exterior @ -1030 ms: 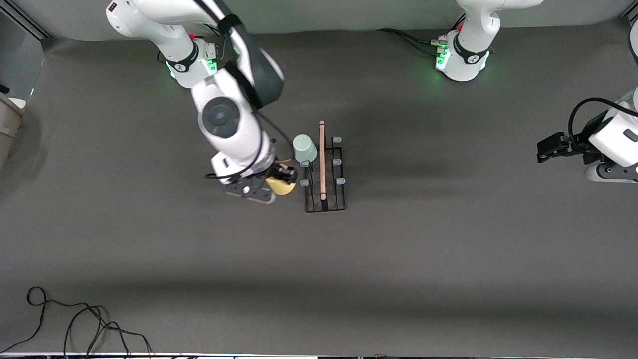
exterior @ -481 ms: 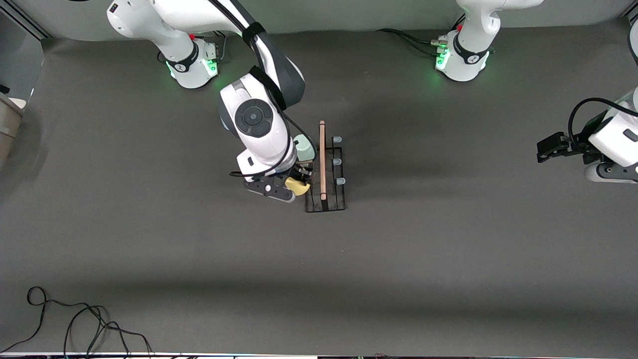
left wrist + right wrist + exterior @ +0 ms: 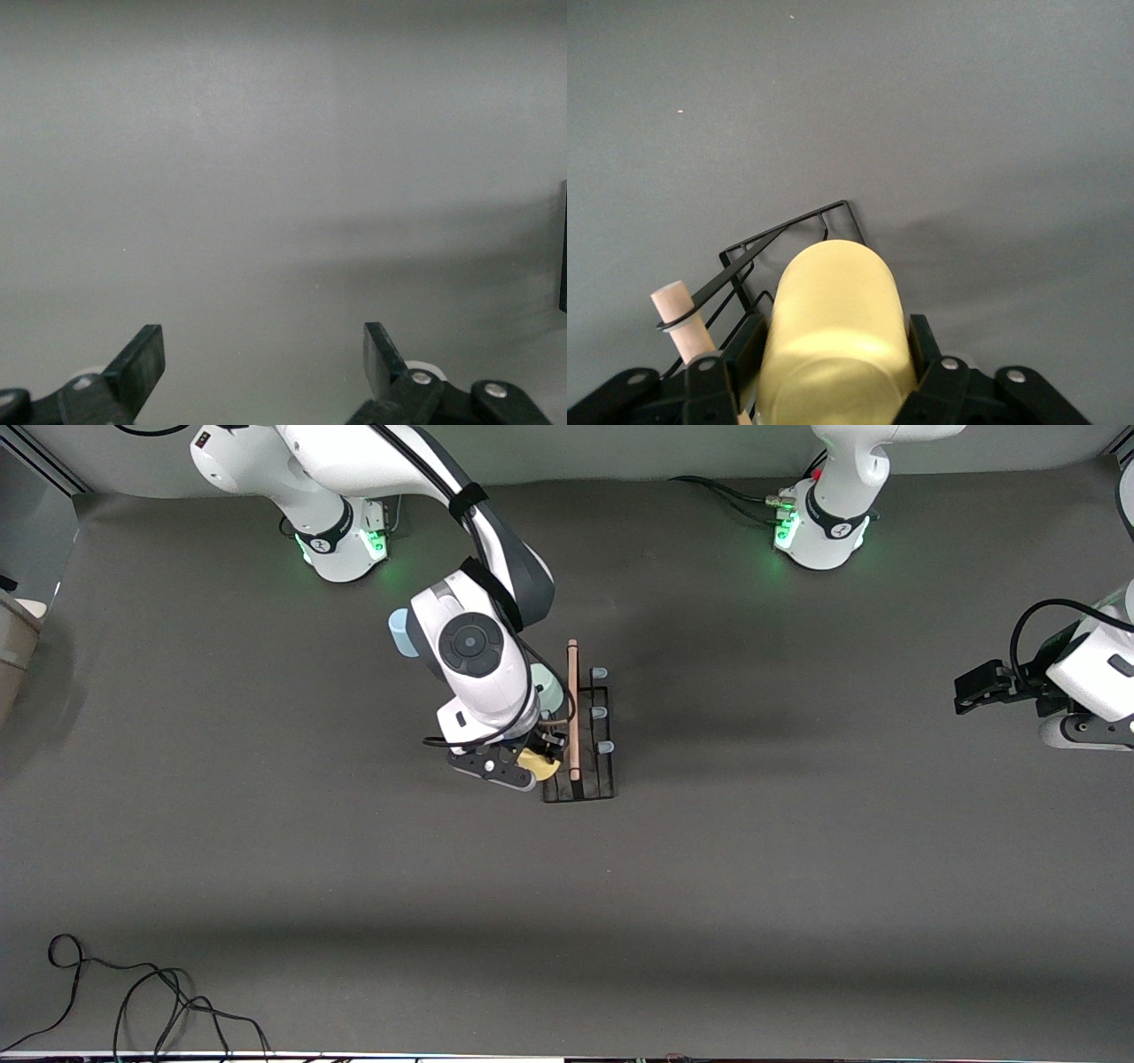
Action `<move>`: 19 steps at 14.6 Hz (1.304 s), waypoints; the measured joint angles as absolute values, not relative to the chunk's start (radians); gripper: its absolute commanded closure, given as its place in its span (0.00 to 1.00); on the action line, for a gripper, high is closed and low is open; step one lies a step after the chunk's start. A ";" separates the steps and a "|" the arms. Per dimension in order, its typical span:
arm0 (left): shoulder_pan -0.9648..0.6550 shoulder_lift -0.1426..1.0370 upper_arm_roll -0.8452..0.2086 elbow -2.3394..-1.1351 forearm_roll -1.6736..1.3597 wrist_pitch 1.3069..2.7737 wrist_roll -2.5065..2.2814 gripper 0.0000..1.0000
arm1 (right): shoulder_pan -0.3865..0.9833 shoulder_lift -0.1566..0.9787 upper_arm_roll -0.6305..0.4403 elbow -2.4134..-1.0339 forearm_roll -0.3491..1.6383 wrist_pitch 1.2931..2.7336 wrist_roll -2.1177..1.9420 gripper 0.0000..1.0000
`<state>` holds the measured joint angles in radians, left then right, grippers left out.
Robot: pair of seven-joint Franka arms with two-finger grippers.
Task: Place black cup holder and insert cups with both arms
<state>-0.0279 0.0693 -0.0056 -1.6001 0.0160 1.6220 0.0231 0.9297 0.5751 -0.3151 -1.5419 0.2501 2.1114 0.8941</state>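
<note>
now right gripper (image 3: 833,372) grips yellow cup (image 3: 833,336) over black cup holder (image 3: 585,766).

We can read no words, brand names or numbers anywhere in these views; the only marks we notice are small dark emblems on the black bands around the two arm bases (image 3: 330,538) (image 3: 819,524), and they are too small for us to make out; the grey table (image 3: 567,886), the black cup holder (image 3: 580,757) and the yellow cup (image 3: 833,341) carry no lettering that we can see; both wrist views show plain surfaces with no label or sign.
</note>
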 measured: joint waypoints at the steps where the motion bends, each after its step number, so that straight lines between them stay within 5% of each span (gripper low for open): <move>1: -0.028 0.069 -0.006 -1.600 0.016 1.622 0.023 0.00 | 0.933 0.583 -0.315 -1.542 0.250 2.116 0.898 0.13; 8: -0.028 0.069 -0.006 -1.600 0.016 1.622 0.023 0.00 | 0.931 0.573 -0.333 -1.514 0.250 2.074 0.898 0.05; 14: -0.029 0.069 -0.006 -1.600 0.016 1.622 0.023 0.00 | 0.803 0.337 -0.395 -1.489 0.250 1.687 0.638 0.01; 19: -0.029 0.069 -0.006 -1.600 0.016 1.622 0.023 0.00 | 0.771 0.193 -0.599 -1.493 0.239 1.460 0.330 0.00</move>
<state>-0.0292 0.0695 -0.0060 -1.6001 0.0160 1.6222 0.0227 0.7709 0.1927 -0.5993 -1.4929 0.2387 1.4602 0.3303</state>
